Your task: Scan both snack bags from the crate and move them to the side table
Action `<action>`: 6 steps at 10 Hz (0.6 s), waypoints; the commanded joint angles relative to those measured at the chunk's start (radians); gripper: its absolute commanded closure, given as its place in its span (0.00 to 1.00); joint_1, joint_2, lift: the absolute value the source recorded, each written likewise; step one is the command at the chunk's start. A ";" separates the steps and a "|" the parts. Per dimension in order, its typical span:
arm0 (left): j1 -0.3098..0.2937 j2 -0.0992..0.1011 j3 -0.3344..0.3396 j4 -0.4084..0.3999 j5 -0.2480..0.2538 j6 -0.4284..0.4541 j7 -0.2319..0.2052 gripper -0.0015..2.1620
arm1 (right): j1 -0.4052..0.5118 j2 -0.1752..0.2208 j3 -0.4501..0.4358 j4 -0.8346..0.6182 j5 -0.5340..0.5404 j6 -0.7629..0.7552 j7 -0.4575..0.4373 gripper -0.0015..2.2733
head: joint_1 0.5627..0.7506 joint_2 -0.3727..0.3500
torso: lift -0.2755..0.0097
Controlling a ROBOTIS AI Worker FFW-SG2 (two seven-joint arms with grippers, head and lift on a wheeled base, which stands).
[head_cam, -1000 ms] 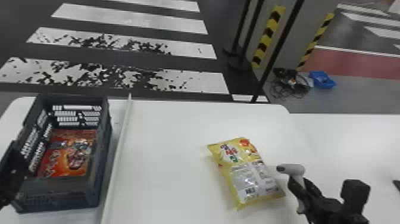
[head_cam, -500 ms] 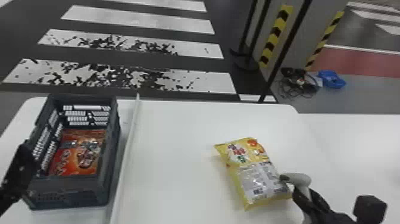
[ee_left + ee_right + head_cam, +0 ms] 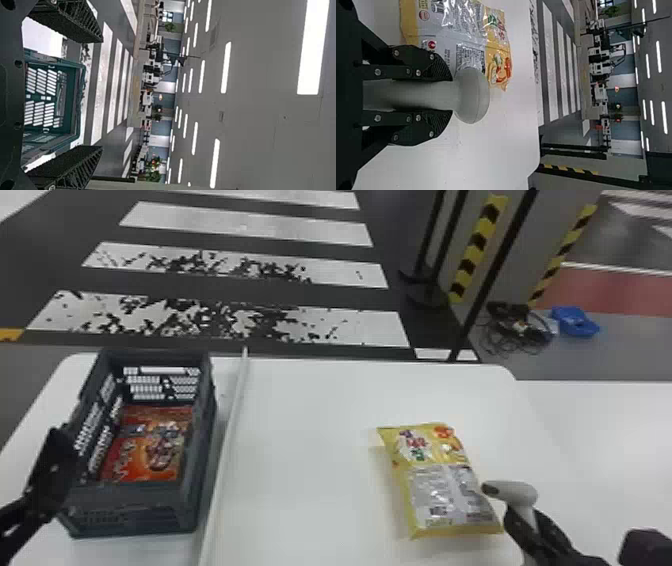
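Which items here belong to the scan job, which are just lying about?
Job:
yellow snack bag on table
red snack bag in crate
scanner in right gripper

Lying about:
cables
blue plastic item

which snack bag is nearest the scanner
The yellow-and-silver bag, lying on the white table beside the scanner; the red-orange bag is farther off, inside the crate.

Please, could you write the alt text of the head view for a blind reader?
The right gripper holds a grey scanner beside a yellow snack bag on a white table; at left, a dark crate holds a red snack bag, with the left gripper by its left side.
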State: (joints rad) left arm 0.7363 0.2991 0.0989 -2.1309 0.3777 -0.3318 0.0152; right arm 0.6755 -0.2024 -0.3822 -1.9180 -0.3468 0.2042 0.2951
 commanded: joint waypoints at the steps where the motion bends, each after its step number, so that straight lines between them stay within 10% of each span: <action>1: 0.000 0.000 -0.004 -0.003 0.000 0.000 0.000 0.02 | 0.027 0.005 -0.018 -0.087 -0.035 0.025 -0.001 0.99 | 0.70 0.29 | 0.63; 6: -0.023 0.008 -0.036 -0.001 0.000 0.006 0.000 0.02 | 0.127 0.089 0.052 -0.342 -0.063 0.130 -0.008 0.99 | 0.70 0.39 | 0.63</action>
State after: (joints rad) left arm 0.7216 0.3036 0.0710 -2.1329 0.3774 -0.3271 0.0153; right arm 0.7811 -0.1282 -0.3471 -2.2406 -0.4209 0.3366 0.2877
